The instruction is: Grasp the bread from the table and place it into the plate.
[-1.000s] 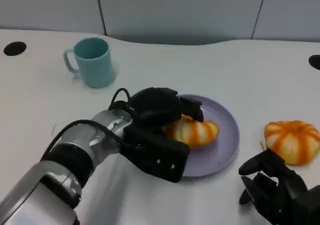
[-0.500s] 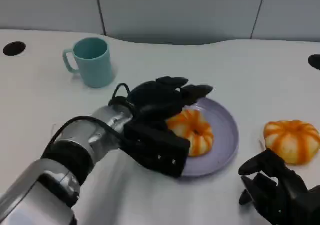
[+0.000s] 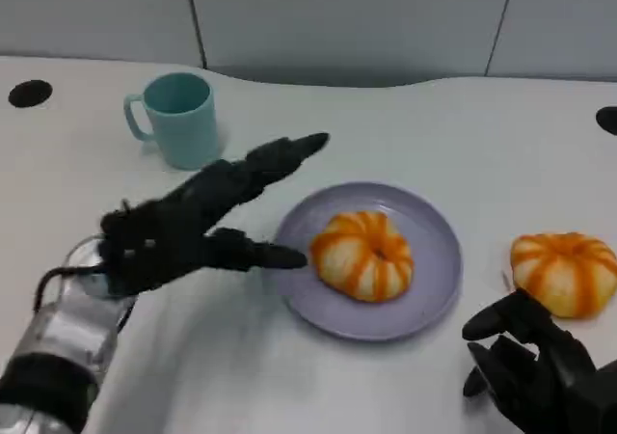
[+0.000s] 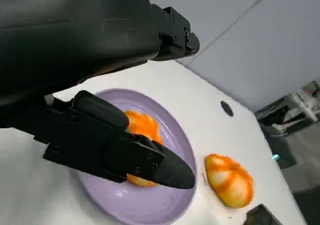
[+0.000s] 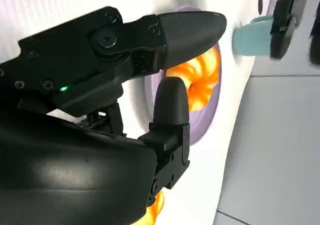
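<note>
An orange-and-white striped bread [image 3: 363, 254] lies in the middle of the lilac plate [image 3: 436, 289]. My left hand [image 3: 183, 227] hovers just left of the plate with its fingers spread, holding nothing. In the left wrist view its fingers [image 4: 125, 152] partly cover the bread [image 4: 141, 126] on the plate [image 4: 150, 205]. A second striped bread [image 3: 564, 272] sits on the table right of the plate, also seen as the second bread [image 4: 229, 179]. My right hand [image 3: 528, 368] rests low at the near right, below that bread, empty with fingers apart [image 5: 170, 30]; beyond them lies the bread [image 5: 202, 80].
A teal mug [image 3: 178, 118] stands at the back left, beyond my left hand. Dark round holes [image 3: 29, 93] mark the white table's far corners. The table's back edge meets a grey wall.
My left hand has let go of the bread, opened, and drawn back to the left off the plate. The bread now rests flat on the plate. The right hand has stayed put.
</note>
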`<action>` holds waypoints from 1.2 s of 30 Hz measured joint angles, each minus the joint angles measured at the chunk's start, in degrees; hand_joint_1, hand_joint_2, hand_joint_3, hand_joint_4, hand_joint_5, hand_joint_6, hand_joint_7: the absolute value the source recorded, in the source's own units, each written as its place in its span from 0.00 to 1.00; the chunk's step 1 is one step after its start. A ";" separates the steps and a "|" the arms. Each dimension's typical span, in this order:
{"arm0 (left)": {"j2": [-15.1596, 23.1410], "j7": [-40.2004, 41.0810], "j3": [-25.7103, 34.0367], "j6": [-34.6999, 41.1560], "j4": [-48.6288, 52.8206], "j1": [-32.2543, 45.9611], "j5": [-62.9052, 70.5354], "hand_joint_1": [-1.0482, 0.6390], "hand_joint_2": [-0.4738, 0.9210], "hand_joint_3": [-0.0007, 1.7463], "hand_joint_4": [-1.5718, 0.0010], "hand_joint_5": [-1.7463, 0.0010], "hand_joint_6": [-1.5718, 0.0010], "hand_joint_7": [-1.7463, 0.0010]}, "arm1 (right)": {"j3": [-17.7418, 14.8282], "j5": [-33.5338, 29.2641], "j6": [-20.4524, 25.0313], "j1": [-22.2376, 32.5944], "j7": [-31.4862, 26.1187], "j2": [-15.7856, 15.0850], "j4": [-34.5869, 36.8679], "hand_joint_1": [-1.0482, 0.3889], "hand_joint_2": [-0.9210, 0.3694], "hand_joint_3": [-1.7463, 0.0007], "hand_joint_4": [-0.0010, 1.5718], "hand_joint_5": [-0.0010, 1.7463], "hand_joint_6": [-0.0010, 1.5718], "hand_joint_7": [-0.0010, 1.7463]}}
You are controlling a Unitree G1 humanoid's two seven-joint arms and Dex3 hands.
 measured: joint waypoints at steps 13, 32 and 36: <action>-2.76 -8.30 16.24 15.94 -19.00 21.45 -25.59 0.29 1.00 0.05 0.79 0.06 0.72 0.31 | 0.03 0.03 -0.06 0.06 0.41 -0.14 -0.20 0.54 0.00 0.82 0.37 1.00 0.22 1.00; -3.97 -0.92 19.91 36.03 -29.53 33.60 -25.44 0.51 1.00 0.02 0.60 0.00 0.70 0.00 | -0.24 0.01 -0.37 0.96 0.44 -0.55 -1.21 0.55 0.00 0.82 0.37 1.00 0.22 1.00; -4.69 -0.49 19.72 36.00 -28.94 33.82 -24.03 0.52 1.00 0.03 0.58 0.00 0.68 0.00 | -1.17 0.25 -0.93 0.94 0.69 -1.24 -0.87 0.55 0.00 0.82 0.36 1.00 0.22 1.00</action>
